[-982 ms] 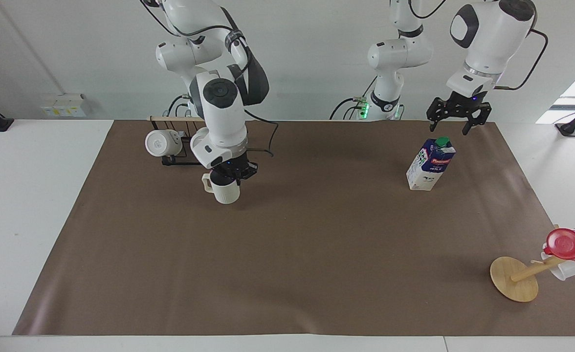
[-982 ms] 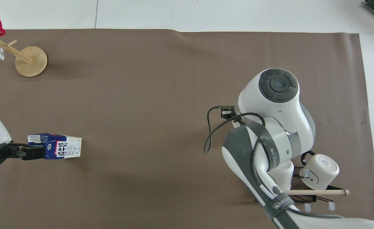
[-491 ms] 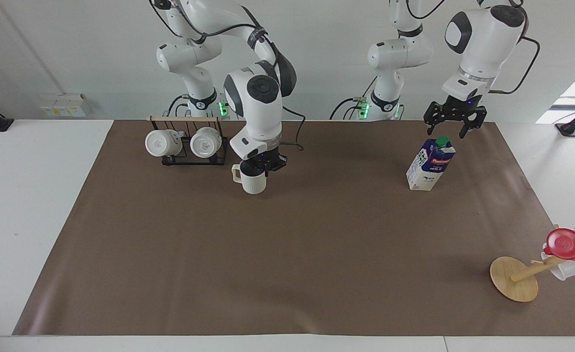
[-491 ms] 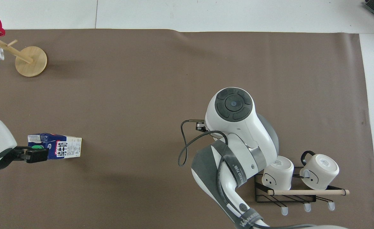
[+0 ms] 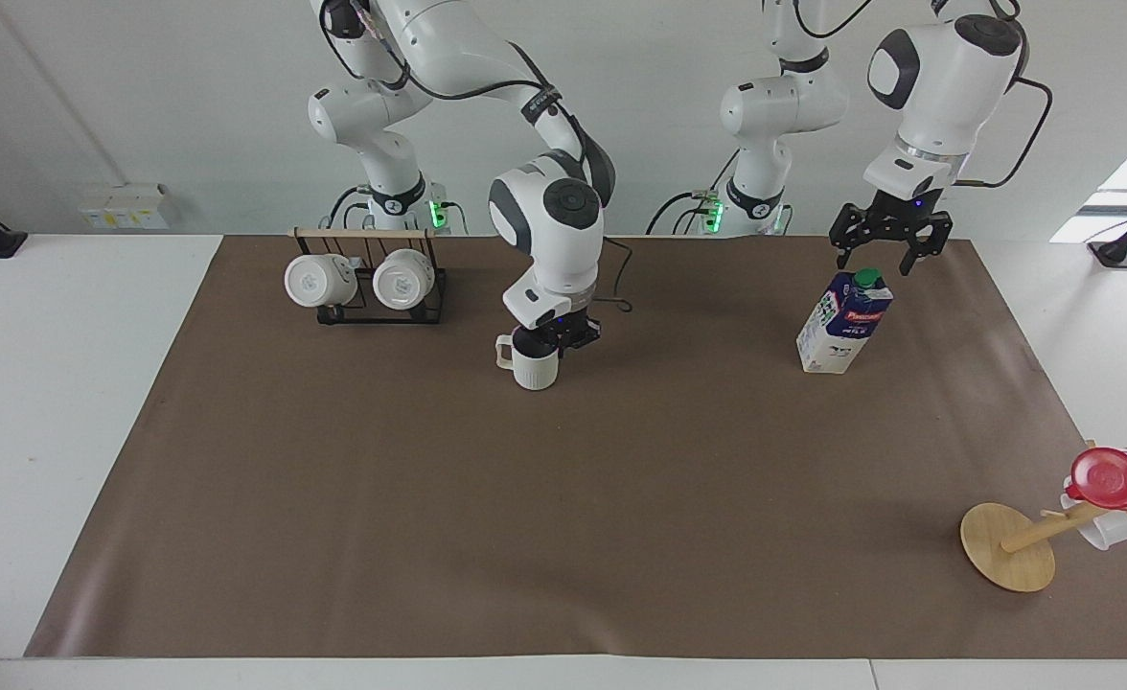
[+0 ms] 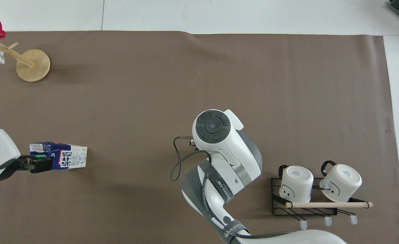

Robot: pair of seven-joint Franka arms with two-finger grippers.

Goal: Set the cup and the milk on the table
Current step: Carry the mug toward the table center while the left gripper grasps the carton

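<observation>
On the desk [image 5: 65, 402], toward the right arm's end, two white mugs [image 5: 360, 280] are hung on a rack [image 5: 381, 311]. Beside the rack, the cup [image 5: 531, 364] is clamped at its rim by the right gripper [image 5: 552, 335], just above the brown sheet. The milk [image 5: 844, 321] is stood upright on the sheet, toward the left arm's end. The left gripper [image 5: 887, 238] is held above its cap, fingers spread apart and clear of it.
</observation>
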